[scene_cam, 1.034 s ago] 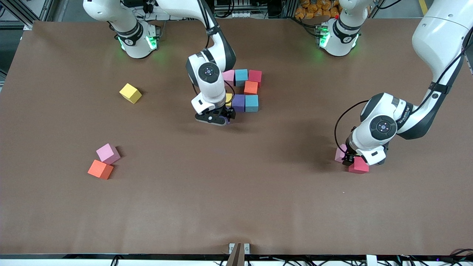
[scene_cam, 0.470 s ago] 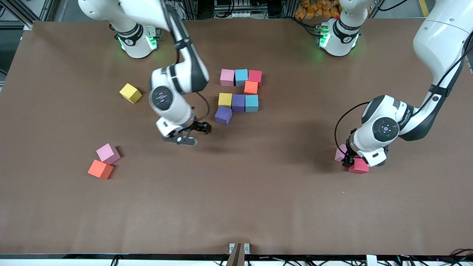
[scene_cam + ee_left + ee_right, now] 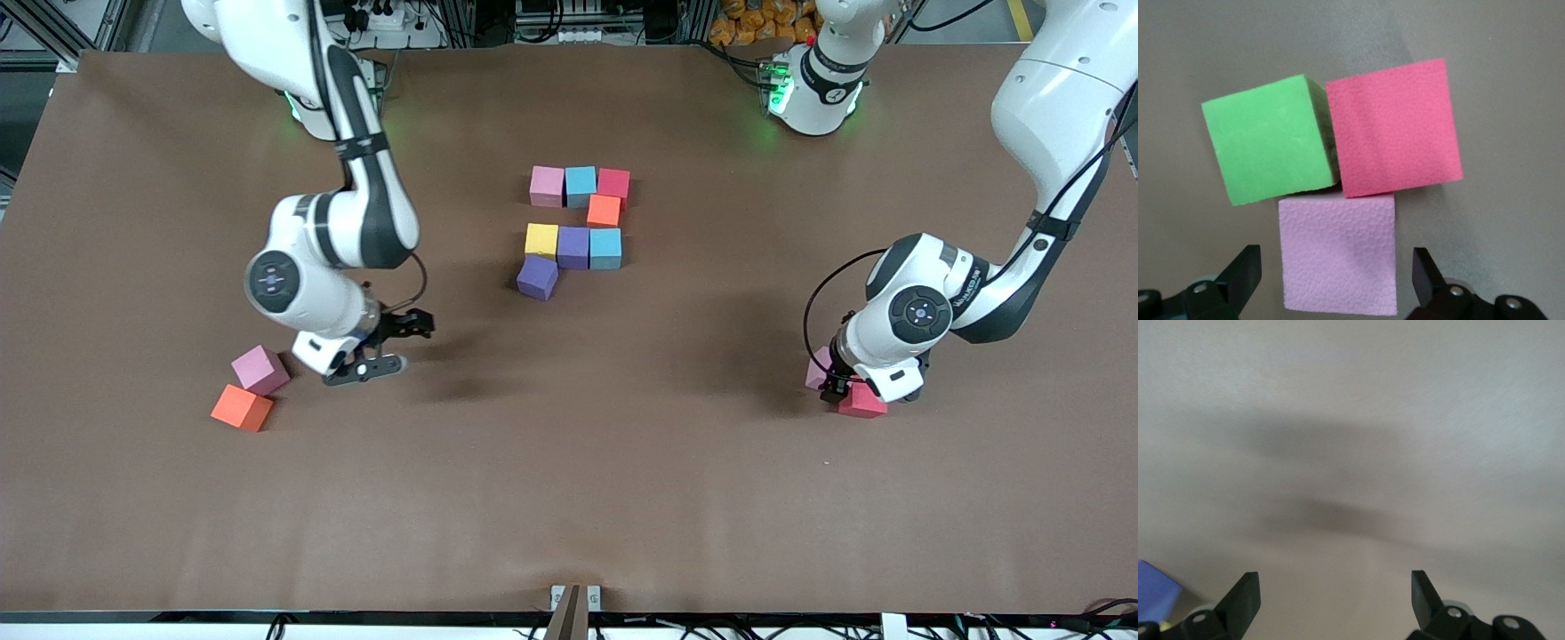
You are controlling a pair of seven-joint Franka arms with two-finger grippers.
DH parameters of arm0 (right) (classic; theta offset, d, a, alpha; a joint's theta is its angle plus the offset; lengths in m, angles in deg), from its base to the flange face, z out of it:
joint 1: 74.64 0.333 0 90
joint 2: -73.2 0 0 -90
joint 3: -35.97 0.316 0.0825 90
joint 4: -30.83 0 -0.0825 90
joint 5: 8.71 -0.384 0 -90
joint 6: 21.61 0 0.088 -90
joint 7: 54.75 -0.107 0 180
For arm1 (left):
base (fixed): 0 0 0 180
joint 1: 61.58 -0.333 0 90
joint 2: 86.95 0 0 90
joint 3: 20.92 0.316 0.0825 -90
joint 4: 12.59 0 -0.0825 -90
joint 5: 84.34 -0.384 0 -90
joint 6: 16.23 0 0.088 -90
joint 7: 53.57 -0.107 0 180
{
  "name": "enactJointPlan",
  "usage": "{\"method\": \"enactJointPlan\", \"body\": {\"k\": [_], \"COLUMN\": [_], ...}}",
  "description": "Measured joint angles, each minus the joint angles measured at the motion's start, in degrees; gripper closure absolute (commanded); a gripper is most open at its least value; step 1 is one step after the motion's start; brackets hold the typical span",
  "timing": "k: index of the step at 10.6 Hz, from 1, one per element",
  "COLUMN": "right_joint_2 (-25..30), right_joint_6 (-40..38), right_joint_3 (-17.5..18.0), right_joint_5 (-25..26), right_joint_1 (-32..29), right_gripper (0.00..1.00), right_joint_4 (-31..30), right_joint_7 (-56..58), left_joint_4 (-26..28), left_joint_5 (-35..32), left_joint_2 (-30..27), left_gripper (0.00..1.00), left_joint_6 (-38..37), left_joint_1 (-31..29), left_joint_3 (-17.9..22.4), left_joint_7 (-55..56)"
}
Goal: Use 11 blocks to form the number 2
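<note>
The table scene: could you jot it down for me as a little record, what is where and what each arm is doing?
Centre group: eight matte foam cubes close together, the tilted purple cube nearest the front camera
Right arm's end: pink cube touching orange cube
Left arm's end: pink cube, red cube and green cube clustered together
Right gripper: open, empty, over bare table beside the pink cube
Left gripper: open, straddling the pink cube

Matte foam-like cubes, a pink block (image 3: 1338, 253) and red block (image 3: 1395, 127) finely pebbled; smooth, dull brown table (image 3: 569, 498); glossy white plastic arms.
</note>
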Motion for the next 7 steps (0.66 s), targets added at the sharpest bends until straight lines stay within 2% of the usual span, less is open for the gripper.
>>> {"method": "enactJointPlan", "body": {"k": [2,4,6,7], "right_joint_2": [0.0,0.0,0.0,0.0], "right_joint_6": [-1.7,-4.3,-4.6,-4.0], "right_joint_3": [-1.0,-4.4,-8.0,-8.7], "right_joint_5": [0.3,1.3,2.4,2.7], "right_joint_1": [-3.3,-4.0,-4.2,-4.8], "right_gripper": [0.00,0.00,0.00,0.00], "right_joint_4": [-0.1,-0.2,-0.4,-0.5], "right_joint_7": [9.4,16.9,24.4,27.1], "left_joint_4": [0.0,0.0,0.1,0.1], "left_joint_5": [-0.5,-1.6,-3.0,-3.5], "left_joint_2": [0.6,1.0,1.6,1.9], "left_gripper": [0.15,0.22,0.44,0.54], "left_joint_6": [0.4,0.6,0.6,0.9], "left_joint_1": [0.0,0.0,0.0,0.1], "left_joint_3": [0.1,0.1,0.1,0.1], "left_joint_7": [0.0,-0.1,-0.1,-0.1]}}
